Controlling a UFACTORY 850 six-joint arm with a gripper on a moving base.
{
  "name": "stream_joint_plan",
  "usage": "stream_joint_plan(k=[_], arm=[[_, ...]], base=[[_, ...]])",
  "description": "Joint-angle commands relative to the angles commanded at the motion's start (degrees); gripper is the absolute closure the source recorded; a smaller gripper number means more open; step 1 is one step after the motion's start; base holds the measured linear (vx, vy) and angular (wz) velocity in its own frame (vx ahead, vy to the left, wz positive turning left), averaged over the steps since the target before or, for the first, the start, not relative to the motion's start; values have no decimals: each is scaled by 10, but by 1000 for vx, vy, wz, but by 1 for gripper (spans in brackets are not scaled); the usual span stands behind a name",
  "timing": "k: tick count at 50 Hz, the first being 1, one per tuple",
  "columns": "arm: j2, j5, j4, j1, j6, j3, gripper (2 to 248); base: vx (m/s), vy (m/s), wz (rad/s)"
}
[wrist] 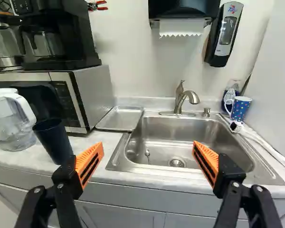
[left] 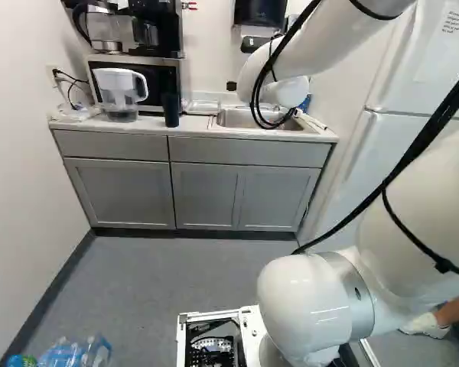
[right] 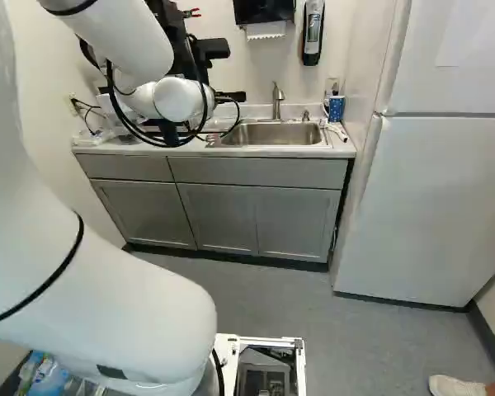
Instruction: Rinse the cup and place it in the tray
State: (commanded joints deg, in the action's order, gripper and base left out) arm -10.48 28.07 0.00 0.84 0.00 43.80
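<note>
Hazards attending a crowded pick-up

Desk: pale top; the front edge could catch a low approach from this side.

Sink: steel basin. A wet, smooth load might slip and drop here if pinched too lightly.

Microwave: close behind the pick-up spot; overreach would likely end in a knock against its front.

End effector: spread wide, nothing between the orange pads, ahead of the desk. If sent in off-centre, one side could topple what it should enclose.

Pitcher: clear plastic, white handle towards the dark cup. Probable casualty of a wide-open approach, with a spill if it holds water.

Tray: shallow metal, between microwave and sink. A tilted release could tip the load on its rim.

Faucet: overhangs the basin; a high carry may strike the spout.

Dark cup: the likely target, on the desk just beside the pitcher, unrinsed by this arrangement's look.

Spotted mug: far side of the sink; risk of mistaken identity.
</note>
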Motion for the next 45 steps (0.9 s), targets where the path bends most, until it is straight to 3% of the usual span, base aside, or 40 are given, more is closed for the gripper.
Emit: stream_joint_plan(k=[45], arm=[[11,-5,0,0,0,52,3]], base=[[0,0,0]])
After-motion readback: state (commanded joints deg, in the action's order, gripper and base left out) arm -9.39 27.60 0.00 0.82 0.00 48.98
